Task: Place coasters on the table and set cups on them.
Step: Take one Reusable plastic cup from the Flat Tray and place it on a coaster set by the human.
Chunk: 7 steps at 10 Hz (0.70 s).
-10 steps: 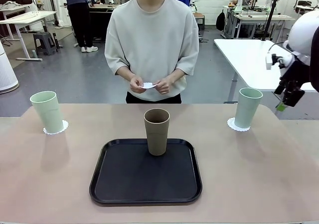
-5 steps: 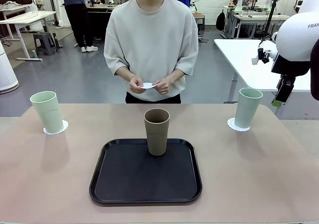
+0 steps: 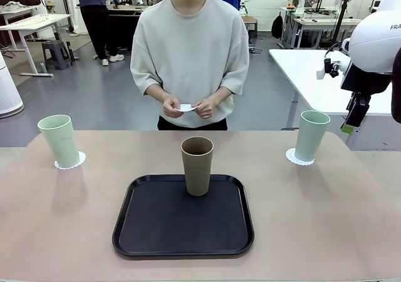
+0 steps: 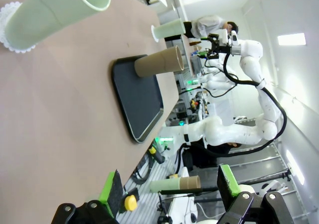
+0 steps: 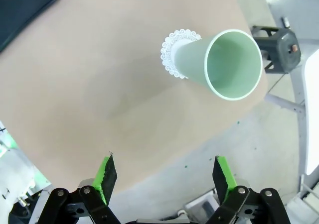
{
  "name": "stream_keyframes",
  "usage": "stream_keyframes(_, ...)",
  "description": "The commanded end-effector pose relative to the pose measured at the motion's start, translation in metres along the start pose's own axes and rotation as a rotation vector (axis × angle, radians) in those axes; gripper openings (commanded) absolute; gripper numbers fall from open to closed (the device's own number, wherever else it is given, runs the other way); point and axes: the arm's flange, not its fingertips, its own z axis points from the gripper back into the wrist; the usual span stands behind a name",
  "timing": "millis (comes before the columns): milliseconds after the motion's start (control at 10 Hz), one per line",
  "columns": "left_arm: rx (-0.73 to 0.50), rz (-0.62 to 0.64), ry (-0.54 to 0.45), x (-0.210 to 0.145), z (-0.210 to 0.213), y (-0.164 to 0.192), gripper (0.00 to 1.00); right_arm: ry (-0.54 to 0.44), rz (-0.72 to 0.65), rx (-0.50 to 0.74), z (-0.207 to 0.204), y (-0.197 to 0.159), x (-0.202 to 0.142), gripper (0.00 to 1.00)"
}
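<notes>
Two cups seated: the right green cup (image 5: 219, 64) stands on the right coaster (image 5: 172, 55), below and ahead of the right gripper (image 5: 164, 165). The left green cup (image 4: 55, 10) stands on the left coaster (image 4: 7, 27), close ahead of the left gripper (image 4: 169, 186).
Right gripper: released, jaws spread wide, nothing between the pads.
Left gripper: likewise spread and empty.
Just changed: over the last second the right arm lifted up and away from beside its cup. In the last half second it barely moved. The cup and its coaster stayed put.
Unchanged: the brown cup (image 3: 197, 165) stands on the black tray (image 3: 183, 216), well off from the right gripper, low and toward the middle. The person's hands (image 3: 205, 109) hold the third coaster (image 3: 186, 108) beyond the table (image 3: 313, 219).
Meaning: you can likely count the right-side placement as done, with the arm clear of it.
Remaining: one coaster to go down, then the brown cup onto it.
Your watch: wait for that coaster before you send either gripper toward the tray.
</notes>
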Motion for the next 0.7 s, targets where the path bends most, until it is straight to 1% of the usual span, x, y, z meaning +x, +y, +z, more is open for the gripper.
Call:
stream_keyframes(0,0.006,0.007,-0.004,-0.0003,0.0015,-0.0023,1.00,0.015,-0.008,-0.025,-0.0030,0.0037,-0.0021,1.00)
stream_keyframes(600,0.006,0.007,-0.004,-0.0003,0.0015,-0.0023,1.00,0.015,-0.008,-0.025,-0.0030,0.0037,-0.0021,1.00)
